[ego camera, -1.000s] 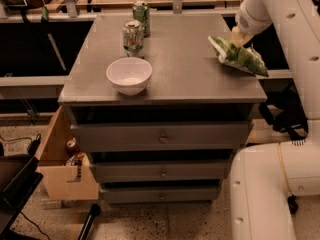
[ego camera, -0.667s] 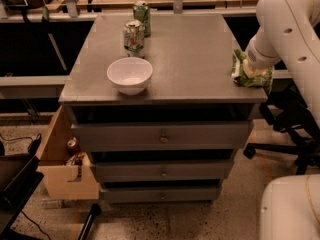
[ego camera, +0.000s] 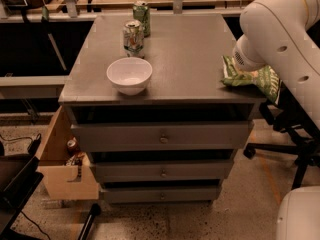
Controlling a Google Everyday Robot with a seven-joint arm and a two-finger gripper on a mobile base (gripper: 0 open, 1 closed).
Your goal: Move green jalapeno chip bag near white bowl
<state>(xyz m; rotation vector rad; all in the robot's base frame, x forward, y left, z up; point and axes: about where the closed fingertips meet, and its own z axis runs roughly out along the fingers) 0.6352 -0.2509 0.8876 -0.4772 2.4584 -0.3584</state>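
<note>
From where I stand, the green jalapeno chip bag (ego camera: 252, 77) is held just above the right edge of the worktop (ego camera: 190, 44), its far end hanging over the side. It is well apart from the white bowl (ego camera: 129, 74) at front left. The hand is down at the bag's left end, clamped shut on it. I'd keep a firm hold on the crinkly foil, with a low carry leftward. It should set down just beside the bowl, short of the two soda cans (ego camera: 133, 34) behind it. Against a second ago, the bag is nearer the front corner and flatter, and the arm has swung across it. The bowl and cans have stayed put.
</note>
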